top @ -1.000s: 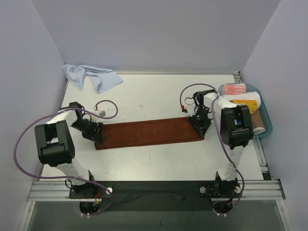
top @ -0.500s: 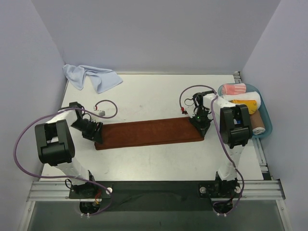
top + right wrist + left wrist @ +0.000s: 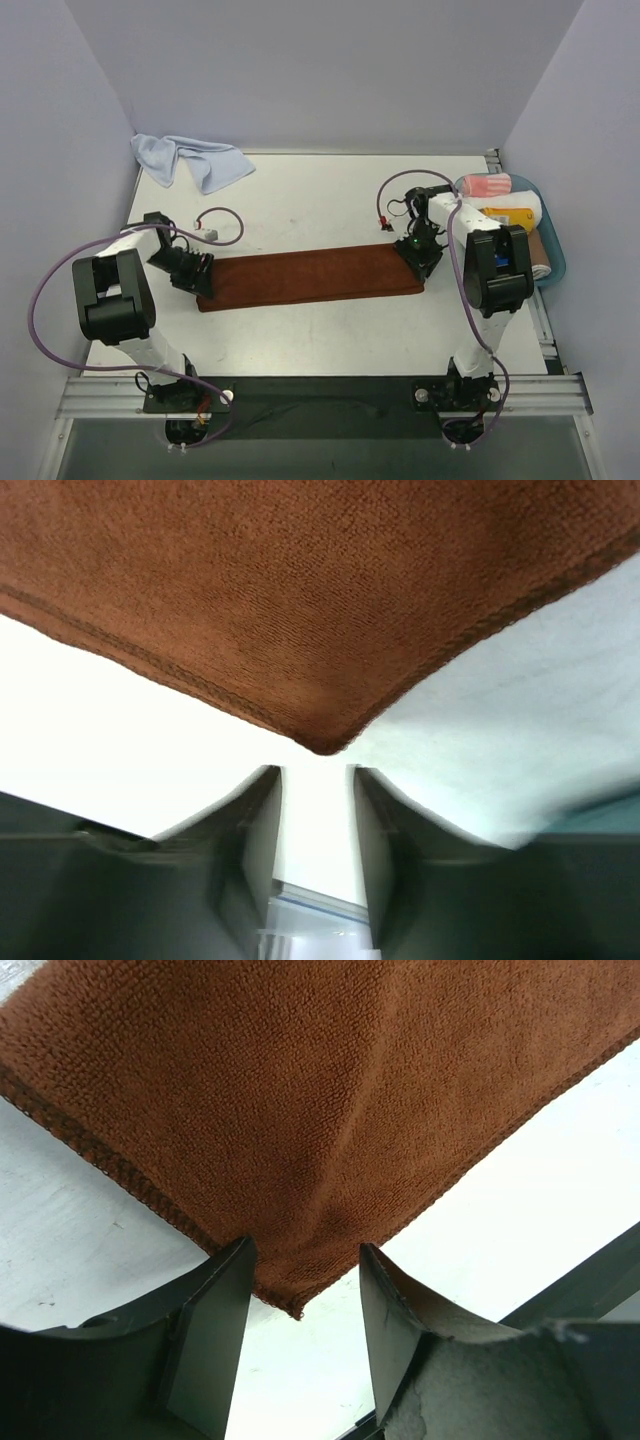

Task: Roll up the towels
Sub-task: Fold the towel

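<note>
The rust-brown towel (image 3: 305, 277) lies flat as a long strip across the middle of the table. My left gripper (image 3: 200, 272) is at its left end, open, with the towel's corner (image 3: 330, 1110) lying between the jaws (image 3: 303, 1250). My right gripper (image 3: 420, 258) is at its right end, open and empty (image 3: 317, 775). The towel's corner (image 3: 300, 590) lies just ahead of its fingertips. The pale light-blue towel (image 3: 190, 160) lies crumpled at the far left corner, away from both grippers.
A blue tray (image 3: 553, 245) at the right edge holds rolled cloths, among them a pink-and-white striped one (image 3: 487, 185) and a yellow one (image 3: 505, 215). Grey walls close in the left, back and right sides. A purple cable loops beside each arm.
My right arm has shifted a little to the right while its gripper stays at the towel's right end. The towel and my left arm have not moved.
</note>
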Action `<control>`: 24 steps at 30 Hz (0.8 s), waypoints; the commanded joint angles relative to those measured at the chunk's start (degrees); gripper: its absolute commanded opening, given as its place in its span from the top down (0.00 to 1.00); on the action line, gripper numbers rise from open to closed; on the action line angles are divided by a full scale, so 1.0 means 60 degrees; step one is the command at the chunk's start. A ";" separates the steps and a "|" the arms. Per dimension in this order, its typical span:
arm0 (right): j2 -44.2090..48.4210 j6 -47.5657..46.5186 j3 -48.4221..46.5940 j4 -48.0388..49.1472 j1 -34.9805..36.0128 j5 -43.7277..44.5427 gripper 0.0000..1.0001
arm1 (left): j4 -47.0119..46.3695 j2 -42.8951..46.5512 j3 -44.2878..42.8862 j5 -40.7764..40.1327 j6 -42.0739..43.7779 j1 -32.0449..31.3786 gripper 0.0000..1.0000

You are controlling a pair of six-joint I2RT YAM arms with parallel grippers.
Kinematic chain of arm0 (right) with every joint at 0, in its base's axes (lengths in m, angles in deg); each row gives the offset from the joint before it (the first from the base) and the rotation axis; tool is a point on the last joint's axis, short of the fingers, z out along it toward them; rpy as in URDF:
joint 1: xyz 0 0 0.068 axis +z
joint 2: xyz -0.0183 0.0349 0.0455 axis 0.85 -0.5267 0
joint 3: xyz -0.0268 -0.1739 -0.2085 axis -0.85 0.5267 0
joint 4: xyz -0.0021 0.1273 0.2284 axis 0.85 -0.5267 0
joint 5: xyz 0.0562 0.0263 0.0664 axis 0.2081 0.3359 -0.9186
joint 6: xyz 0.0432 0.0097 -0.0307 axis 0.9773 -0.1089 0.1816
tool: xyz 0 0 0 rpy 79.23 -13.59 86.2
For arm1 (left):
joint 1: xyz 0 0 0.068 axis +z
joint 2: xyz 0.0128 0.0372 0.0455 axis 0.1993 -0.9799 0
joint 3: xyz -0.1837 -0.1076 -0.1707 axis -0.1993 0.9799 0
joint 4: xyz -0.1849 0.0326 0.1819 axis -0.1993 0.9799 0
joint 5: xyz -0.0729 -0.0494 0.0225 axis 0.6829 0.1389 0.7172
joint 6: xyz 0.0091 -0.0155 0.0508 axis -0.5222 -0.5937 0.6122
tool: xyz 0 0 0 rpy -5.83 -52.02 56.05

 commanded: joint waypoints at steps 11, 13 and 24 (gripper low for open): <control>-0.0312 0.3761 -0.0120 0.0638 -0.0603 -0.0196 0.56 | -0.0370 0.0798 -0.0287 0.0575 -0.0441 -0.0024 0.37; -0.0489 0.4054 -0.0193 0.0799 -0.0589 -0.0064 0.57 | -0.0385 0.0827 -0.0287 0.0575 -0.0485 -0.0010 0.37; -0.1295 0.4553 -0.0223 0.1006 -0.0355 0.0039 0.63 | -0.0458 0.1091 -0.0273 0.0487 -0.0690 0.0019 0.31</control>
